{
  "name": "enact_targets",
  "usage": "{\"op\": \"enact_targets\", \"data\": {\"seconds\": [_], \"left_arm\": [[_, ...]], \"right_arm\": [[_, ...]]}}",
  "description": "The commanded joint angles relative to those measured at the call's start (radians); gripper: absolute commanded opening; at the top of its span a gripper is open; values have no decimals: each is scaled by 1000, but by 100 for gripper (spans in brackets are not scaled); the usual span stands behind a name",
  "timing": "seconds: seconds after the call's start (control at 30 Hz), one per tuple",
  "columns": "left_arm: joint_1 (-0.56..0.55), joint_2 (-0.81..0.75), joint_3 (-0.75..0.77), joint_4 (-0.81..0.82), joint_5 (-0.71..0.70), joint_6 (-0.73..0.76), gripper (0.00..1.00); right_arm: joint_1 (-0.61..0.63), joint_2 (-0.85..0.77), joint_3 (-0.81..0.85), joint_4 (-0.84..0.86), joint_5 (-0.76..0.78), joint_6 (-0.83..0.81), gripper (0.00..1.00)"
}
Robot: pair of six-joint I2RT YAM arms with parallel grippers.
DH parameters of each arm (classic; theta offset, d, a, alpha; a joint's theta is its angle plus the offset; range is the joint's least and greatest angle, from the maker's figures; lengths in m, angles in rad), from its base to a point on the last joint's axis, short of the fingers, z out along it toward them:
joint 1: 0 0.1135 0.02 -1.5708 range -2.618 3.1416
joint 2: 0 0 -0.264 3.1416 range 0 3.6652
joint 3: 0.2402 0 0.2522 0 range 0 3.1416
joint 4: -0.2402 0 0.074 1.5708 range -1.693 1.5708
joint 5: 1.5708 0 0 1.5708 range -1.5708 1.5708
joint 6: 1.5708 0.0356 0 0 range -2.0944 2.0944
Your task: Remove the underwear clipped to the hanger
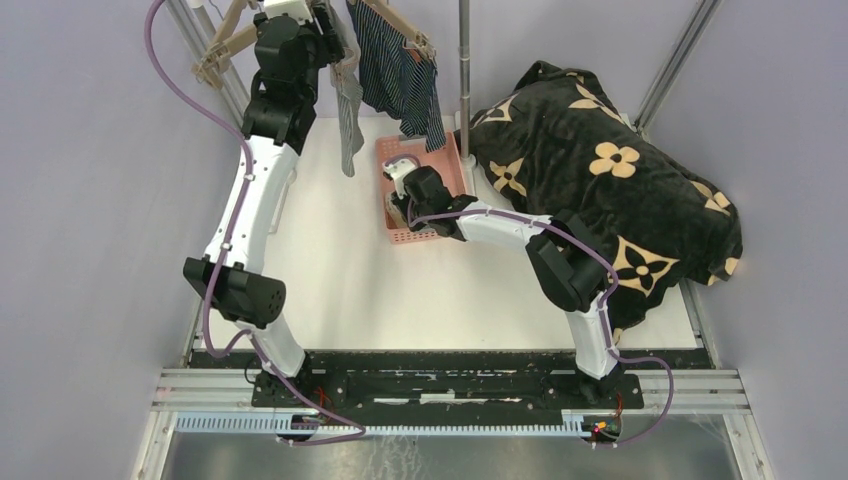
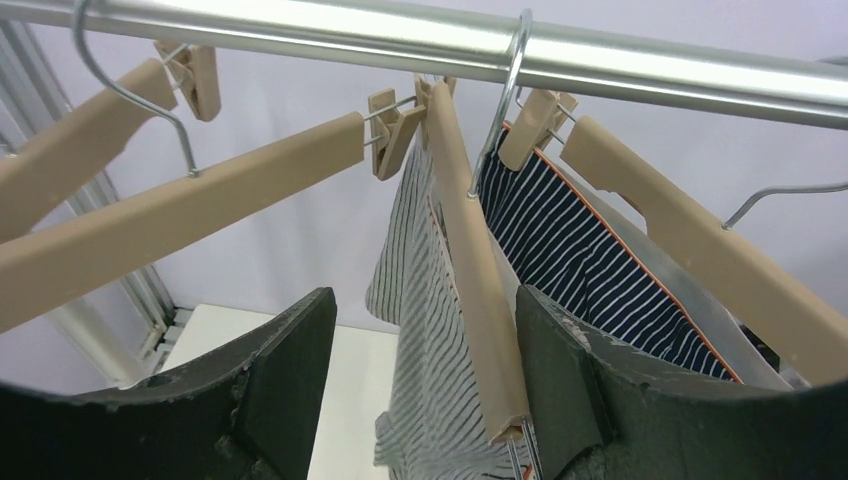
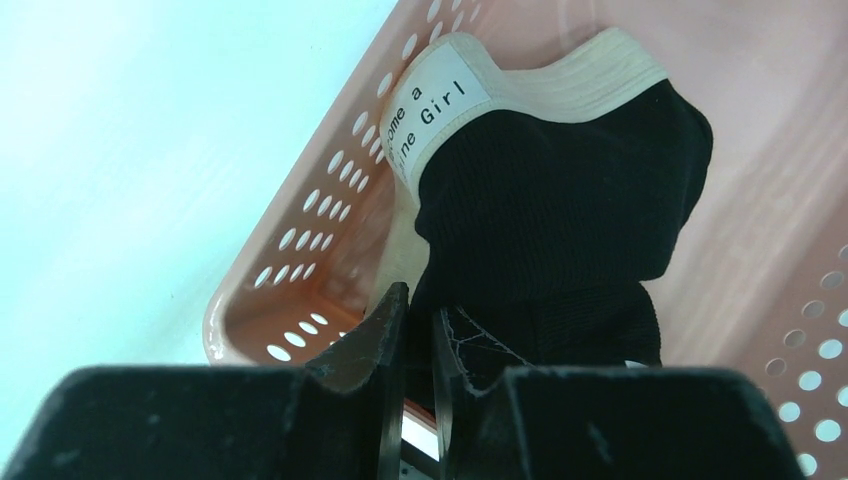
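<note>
The grey-and-white striped underwear (image 2: 430,350) hangs clipped to a wooden hanger (image 2: 470,250) on the metal rail (image 2: 400,35). The navy striped underwear (image 2: 570,250) hangs on the hanger to its right. My left gripper (image 2: 422,295) is open, raised at the rail, with the grey garment and its hanger arm between the jaws. In the top view the left gripper (image 1: 335,45) is beside the grey underwear (image 1: 348,120) and the navy underwear (image 1: 400,75). My right gripper (image 3: 420,300) is shut on the black underwear (image 3: 560,190), low inside the pink basket (image 3: 300,260).
The pink basket (image 1: 420,236) sits on the white table under the hangers. A big black blanket with tan flowers (image 1: 610,190) fills the right side. A vertical stand pole (image 1: 463,60) rises behind the basket. Empty wooden hangers with clips (image 2: 150,220) hang at the left.
</note>
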Motion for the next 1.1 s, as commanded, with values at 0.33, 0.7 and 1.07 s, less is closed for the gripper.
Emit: {"op": "enact_targets", "data": {"seconds": [0.33,0.7,1.07], "left_arm": [[6,44,57,-18,73,-48,68],[14,61,69,20,57,-56,46],[19,84,100,11,85,-60,9]], "right_arm": [[8,-50,-29,50,4,-8,30],[9,-87,-61,57,38,-17,85],[8,-132,-104,83,44,-16,99]]}}
